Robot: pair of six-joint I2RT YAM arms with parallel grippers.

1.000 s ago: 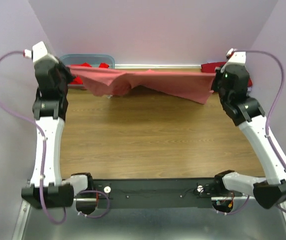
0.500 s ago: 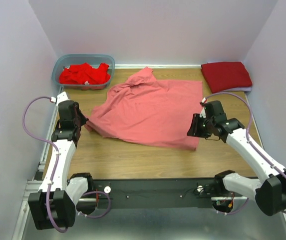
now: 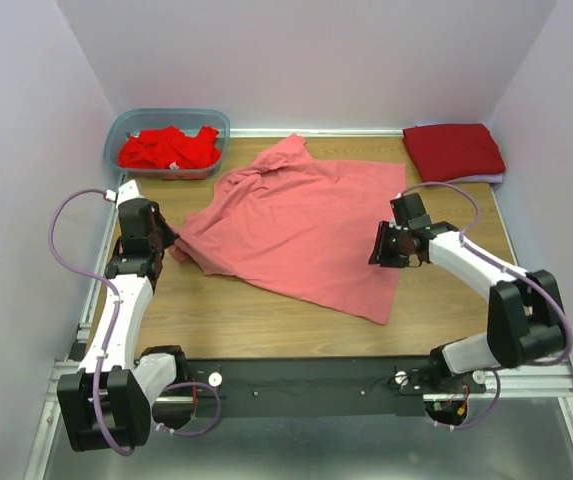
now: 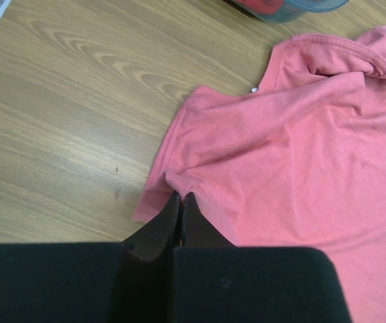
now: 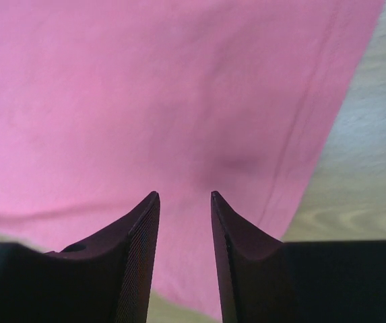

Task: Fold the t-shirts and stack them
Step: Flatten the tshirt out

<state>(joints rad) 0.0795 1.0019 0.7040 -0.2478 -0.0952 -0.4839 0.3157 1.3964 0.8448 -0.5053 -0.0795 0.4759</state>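
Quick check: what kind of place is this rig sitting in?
Probably a lab test cell, not a home: plain pale walls box in a wood-grain table, a black mounting rail runs along its near edge, and the laundry looks staged, a salmon-pink t-shirt spread near a tub of red shirts.

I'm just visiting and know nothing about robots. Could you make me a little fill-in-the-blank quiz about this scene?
The left gripper pinches the spread t-shirt, whose colour is ___.
The right gripper hangs over it with jaws ___.
The plastic tub holds crumpled shirts coloured ___.
The folded crimson shirt lies at the far ___ corner of the table.
Missing words: pink; open; red; right.
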